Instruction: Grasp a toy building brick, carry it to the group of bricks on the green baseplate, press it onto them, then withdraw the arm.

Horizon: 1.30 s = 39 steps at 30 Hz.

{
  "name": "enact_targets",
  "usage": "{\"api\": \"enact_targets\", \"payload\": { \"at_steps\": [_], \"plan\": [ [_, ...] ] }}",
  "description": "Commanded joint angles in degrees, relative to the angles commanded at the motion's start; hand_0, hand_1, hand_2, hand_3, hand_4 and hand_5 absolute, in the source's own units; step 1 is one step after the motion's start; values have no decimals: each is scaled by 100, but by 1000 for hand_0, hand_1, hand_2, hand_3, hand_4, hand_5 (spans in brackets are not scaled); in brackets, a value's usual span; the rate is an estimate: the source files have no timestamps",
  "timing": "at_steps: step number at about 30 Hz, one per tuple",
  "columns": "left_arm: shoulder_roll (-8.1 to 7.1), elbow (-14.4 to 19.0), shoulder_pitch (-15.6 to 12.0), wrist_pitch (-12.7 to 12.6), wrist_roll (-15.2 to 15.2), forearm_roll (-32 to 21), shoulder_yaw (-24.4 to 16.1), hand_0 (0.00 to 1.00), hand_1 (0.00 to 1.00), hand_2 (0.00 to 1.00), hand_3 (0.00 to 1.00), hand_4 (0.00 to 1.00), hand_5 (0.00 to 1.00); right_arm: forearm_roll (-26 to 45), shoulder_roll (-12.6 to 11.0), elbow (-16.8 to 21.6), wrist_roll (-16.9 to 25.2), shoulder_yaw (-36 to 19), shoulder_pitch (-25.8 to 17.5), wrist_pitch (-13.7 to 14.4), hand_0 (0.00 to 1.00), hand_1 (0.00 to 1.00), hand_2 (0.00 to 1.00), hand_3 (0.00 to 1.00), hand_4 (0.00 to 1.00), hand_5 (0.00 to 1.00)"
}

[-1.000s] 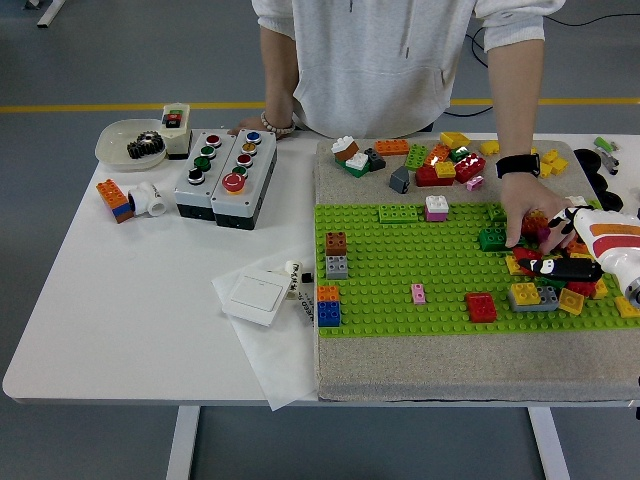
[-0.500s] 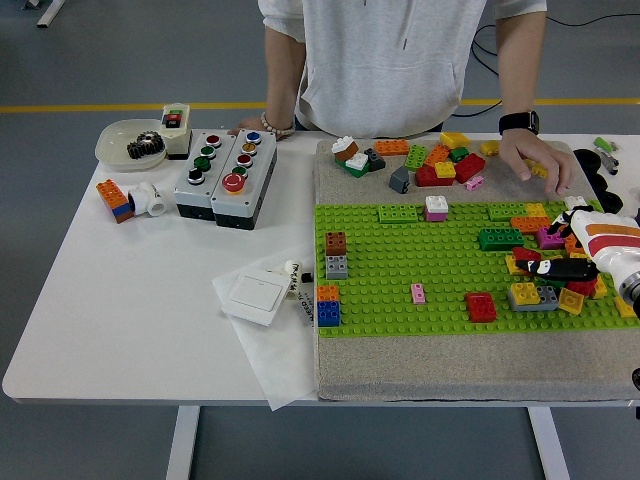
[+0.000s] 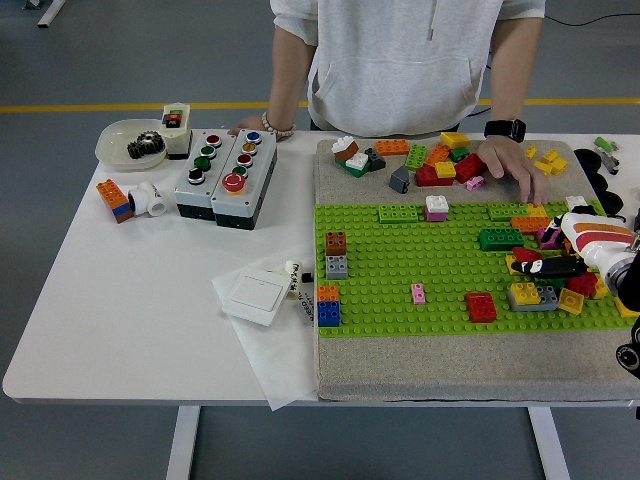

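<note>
Pressing stage reached: right hand point(image 3: 556, 262) rests on the bricks point(image 3: 540, 292) (grip indiscernible) on the baseplate point(image 3: 400, 300); withdrawal outstanding.

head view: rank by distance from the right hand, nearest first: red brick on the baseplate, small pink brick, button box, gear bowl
From the right hand:
1. Red brick, lower right of the baseplate.
2. Small pink brick, baseplate's middle.
3. Button box, off the baseplate, to the left.
4. Gear bowl, far left corner.
</note>
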State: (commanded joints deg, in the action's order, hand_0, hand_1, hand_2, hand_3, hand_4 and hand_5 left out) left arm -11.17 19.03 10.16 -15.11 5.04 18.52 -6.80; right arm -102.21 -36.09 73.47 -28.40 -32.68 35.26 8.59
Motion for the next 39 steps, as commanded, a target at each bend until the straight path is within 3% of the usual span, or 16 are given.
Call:
{"api": "enact_targets", "payload": {
  "at_steps": [12, 39],
  "plan": [
    [-6, 6, -13, 2, 15, 43, -20, 752, 750, 740, 588, 613, 643, 67, 138, -381, 47, 338, 274, -95, 332, 464, 579, 589, 998, 706],
    [-9, 2, 45, -8, -9, -6, 8, 752, 750, 740, 589, 614, 643, -264, 142, -502, 338, 535, 405, -199, 217, 396, 503, 515, 980, 689]
  ]
}}
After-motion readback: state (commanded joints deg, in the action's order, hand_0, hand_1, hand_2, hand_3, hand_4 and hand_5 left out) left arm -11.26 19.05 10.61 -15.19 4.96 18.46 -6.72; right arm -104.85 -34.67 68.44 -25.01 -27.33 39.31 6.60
